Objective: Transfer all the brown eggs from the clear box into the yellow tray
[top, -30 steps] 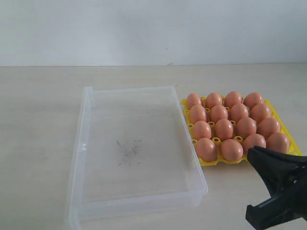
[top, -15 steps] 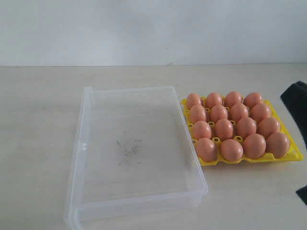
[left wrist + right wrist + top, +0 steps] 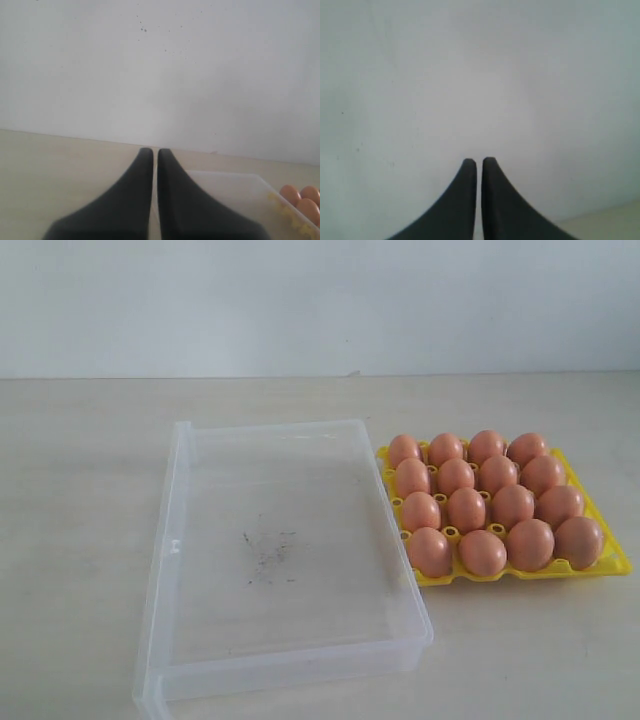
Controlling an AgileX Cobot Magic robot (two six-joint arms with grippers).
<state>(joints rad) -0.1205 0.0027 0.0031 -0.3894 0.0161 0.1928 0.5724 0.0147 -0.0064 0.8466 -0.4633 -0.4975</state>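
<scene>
Worktop (image 3: 80, 490): pale beige, matte, flat; faint wood-like streaks; carries box + tray.
Wall (image 3: 320, 300): plain white, smooth, behind the worktop; a few dark specks show in left wrist view.
Clear box (image 3: 290, 610): shallow rectangular transparent plastic box, low walls, rounded corners, glossy rim; sits left of the tray, its right wall just beside the tray's left edge; no eggs inside.
Yellow tray (image 3: 500, 578): bright yellow plastic openwork egg tray, approx. square, 4x4 cups w/ small upright posts between; all cups filled.
Left claw (image 3: 155, 152): two black, smooth, curved tapering fingers; clenched, tips nearly touching w/ only a thin slit; nothing gripped; raised clear of the worktop, out of exterior view.
Right claw (image 3: 479, 162): same black tapering fingers; clenched, empty; only wall + a strip of worktop behind it.
Brown eggs (image 3: 466, 508): sixteen smooth orange-brown ovals, slight sheen, standing on end, one per cup, four rows of four, all in the tray.
Scuffs (image 3: 268, 555): dark scratchy flecks, mid box floor.
Latch (image 3: 174, 547): small clear tab on box's left wall.
</scene>
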